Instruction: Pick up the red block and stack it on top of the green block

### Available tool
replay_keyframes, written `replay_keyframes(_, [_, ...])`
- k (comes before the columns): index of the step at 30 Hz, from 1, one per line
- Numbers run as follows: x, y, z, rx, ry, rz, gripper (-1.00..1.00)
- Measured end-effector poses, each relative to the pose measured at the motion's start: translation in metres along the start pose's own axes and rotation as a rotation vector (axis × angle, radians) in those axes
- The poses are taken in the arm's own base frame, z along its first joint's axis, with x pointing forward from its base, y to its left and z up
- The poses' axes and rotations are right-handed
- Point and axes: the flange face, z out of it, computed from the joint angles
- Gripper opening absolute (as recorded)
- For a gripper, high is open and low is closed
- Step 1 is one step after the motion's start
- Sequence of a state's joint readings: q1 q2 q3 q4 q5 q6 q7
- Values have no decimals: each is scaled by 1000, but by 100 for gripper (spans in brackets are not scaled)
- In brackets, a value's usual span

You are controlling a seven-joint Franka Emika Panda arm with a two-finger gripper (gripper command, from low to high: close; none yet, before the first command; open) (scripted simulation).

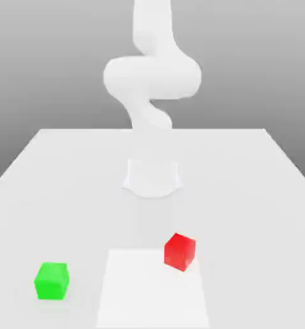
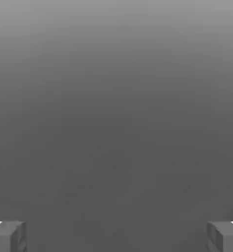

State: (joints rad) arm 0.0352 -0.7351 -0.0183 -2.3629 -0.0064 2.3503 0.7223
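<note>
Tool [image 2: 116,236] fingers stand wide apart in the hand view, one grey fingertip [image 2: 9,236] at each lower corner of that picture, with nothing between them. Beyond the fingertips the hand camera sees only a plain grey gradient; neither block and no part of the surface appears there, so the hand seems to face out into the backdrop instead of down at the work area.

From the exterior view, the white arm [image 1: 152,77] rises from its round base [image 1: 152,178], which sits on the white surface [image 1: 258,193] toward the far middle. Above the base the arm narrows, twists, and swells into a bulky rounded joint before a further link runs up out of the top of the picture. The tool itself cannot be made out in this view.

On the surface, the red block [image 1: 179,250] rests in front of the base, slightly to the exterior view's right, at the far right corner of a faint, brighter rectangular patch [image 1: 152,289]. It looks turned a little on its vertical axis. The green block [image 1: 52,280] sits nearer the camera and well apart from the red one, toward the exterior view's left. Both blocks rest flat on the surface, untouched by the arm.
</note>
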Motion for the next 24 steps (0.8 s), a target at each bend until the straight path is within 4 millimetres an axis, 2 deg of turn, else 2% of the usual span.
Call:
replay_keyframes(3, [-25,12,75,-51,-103,-133,0])
replay_keyframes(6, [-61,30,142,-93,-208,-266,0])
replay_keyframes(9, [-104,54,199,-129,-318,-404,0])
replay_keyframes(12, [-156,85,248,-158,-436,-551,0])
replay_keyframes(17, [-257,157,309,-194,-663,-818,0])
replay_keyframes(18, [-272,169,320,-196,-691,-851,0])
replay_keyframes(20, [-290,181,335,-195,-715,-883,0])
replay_keyframes(24, [-308,201,360,-199,-720,-884,0])
